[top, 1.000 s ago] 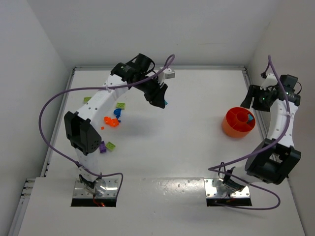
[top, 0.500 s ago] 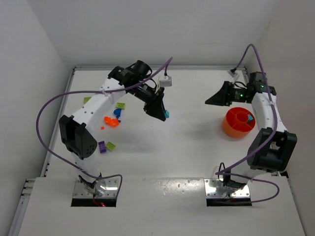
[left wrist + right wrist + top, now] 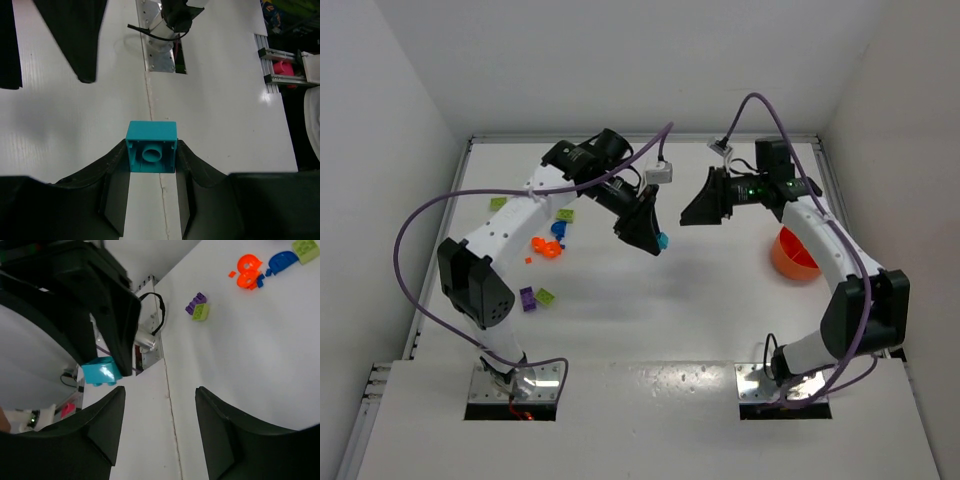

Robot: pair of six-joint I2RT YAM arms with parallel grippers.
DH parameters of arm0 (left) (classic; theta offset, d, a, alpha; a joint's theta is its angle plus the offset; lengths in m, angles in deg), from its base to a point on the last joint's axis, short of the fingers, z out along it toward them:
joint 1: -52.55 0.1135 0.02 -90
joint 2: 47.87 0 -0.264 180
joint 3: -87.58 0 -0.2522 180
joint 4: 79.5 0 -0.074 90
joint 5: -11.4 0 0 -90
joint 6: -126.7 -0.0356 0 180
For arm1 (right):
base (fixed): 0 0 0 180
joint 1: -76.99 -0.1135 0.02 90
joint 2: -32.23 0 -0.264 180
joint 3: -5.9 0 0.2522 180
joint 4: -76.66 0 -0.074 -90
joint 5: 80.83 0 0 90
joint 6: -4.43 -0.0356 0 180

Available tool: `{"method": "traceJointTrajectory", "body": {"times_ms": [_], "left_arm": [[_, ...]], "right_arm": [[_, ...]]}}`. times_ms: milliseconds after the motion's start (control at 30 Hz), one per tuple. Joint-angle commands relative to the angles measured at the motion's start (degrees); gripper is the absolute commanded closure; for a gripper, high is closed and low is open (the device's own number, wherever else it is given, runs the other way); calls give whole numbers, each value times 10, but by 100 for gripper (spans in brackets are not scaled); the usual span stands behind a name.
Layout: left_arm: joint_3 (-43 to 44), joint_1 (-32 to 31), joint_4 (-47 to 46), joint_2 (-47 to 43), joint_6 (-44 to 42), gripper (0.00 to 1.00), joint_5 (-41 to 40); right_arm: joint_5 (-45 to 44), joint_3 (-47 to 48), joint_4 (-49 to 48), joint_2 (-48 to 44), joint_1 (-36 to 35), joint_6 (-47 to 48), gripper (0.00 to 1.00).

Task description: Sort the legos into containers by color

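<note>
My left gripper (image 3: pixel 656 242) is shut on a teal lego (image 3: pixel 151 147) and holds it above the table's middle; the brick also shows in the top view (image 3: pixel 662 241) and in the right wrist view (image 3: pixel 102 371). My right gripper (image 3: pixel 687 216) is open and empty, raised just right of the left one and facing it. The orange tub (image 3: pixel 794 258) stands at the right, partly hidden by the right arm. Loose legos lie at the left: orange (image 3: pixel 546 247), blue (image 3: pixel 558 228), lime green (image 3: pixel 565 215) and purple (image 3: pixel 528 298).
Another lime green brick (image 3: pixel 497 203) lies near the left wall, and one (image 3: pixel 546 296) sits beside the purple brick. White walls bound the table at the left, back and right. Purple cables arch over both arms.
My right arm swung left from the tub toward the table's middle, gripper open. My left gripper moved nearer with the teal lego in it.
</note>
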Motion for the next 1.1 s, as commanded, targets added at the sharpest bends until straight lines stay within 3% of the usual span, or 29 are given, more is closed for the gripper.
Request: {"method": "traceJointTrajectory", "body": {"times_ms": [0, 367, 1067], "left_arm": [[-10, 3, -9, -16, 2, 100, 35], [-10, 15, -9, -5, 8, 100, 61], [-27, 32, 2, 5, -13, 100, 67]], "right_arm": [[25, -9, -98, -37, -22, -33, 41], [-14, 42, 72, -42, -94, 134, 32], [-26, 82, 138, -48, -139, 180, 28]]}}
